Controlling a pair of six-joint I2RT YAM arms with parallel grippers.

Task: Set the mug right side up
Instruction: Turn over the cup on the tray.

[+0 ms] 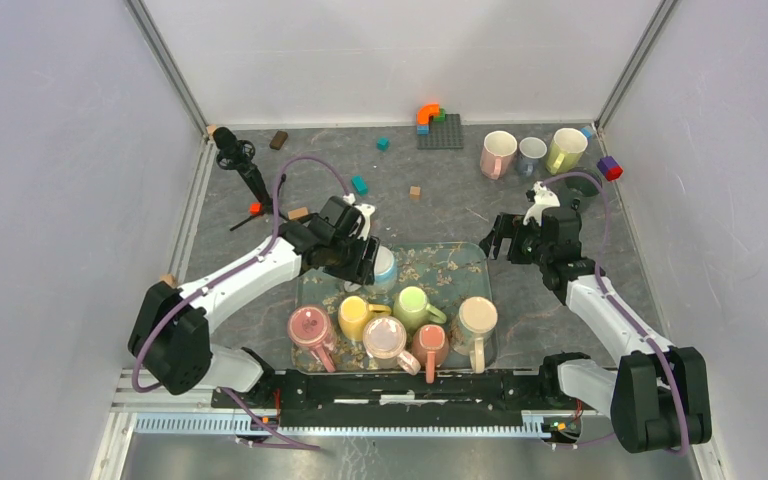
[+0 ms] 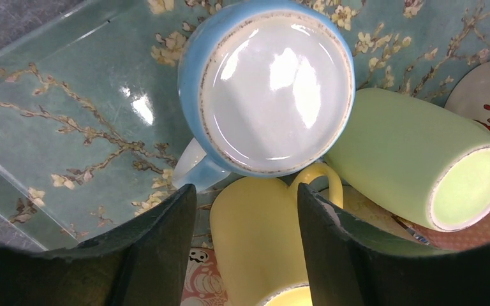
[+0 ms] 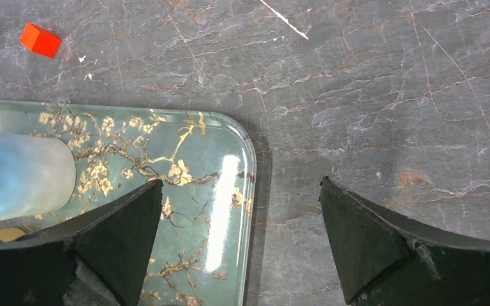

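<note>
The blue mug (image 2: 274,89) sits upside down on the tray (image 2: 70,108). Its flat white bottom faces up. Its handle points to the near side of the tray. From the top, the blue mug (image 1: 385,268) is near the middle of the tray's far side, behind the other mugs.

The left pincer (image 2: 245,188) hangs over the tray, right by the blue mug. Its two fingers are about half way apart. The tips are just beside the mug's handle, but I cannot tell if they touch it. Under the gap lies a yellow mug (image 2: 255,236) upside down. A green mug (image 2: 408,159) lies next to it and is close to the blue mug.

The right pincer (image 3: 241,183) is wide apart and holds nothing. It hangs over the tray's far right corner (image 3: 217,166) and the grey bench (image 3: 389,95). From this side the blue mug (image 3: 19,178) shows at the left edge. A small orange block (image 3: 40,39) lies on the bench past the tray.

From the top, the left pincer (image 1: 368,262) and the right pincer (image 1: 495,243) are at each side of the tray. Three more mugs (image 1: 532,153) stand upright at the far right of the bench.
</note>
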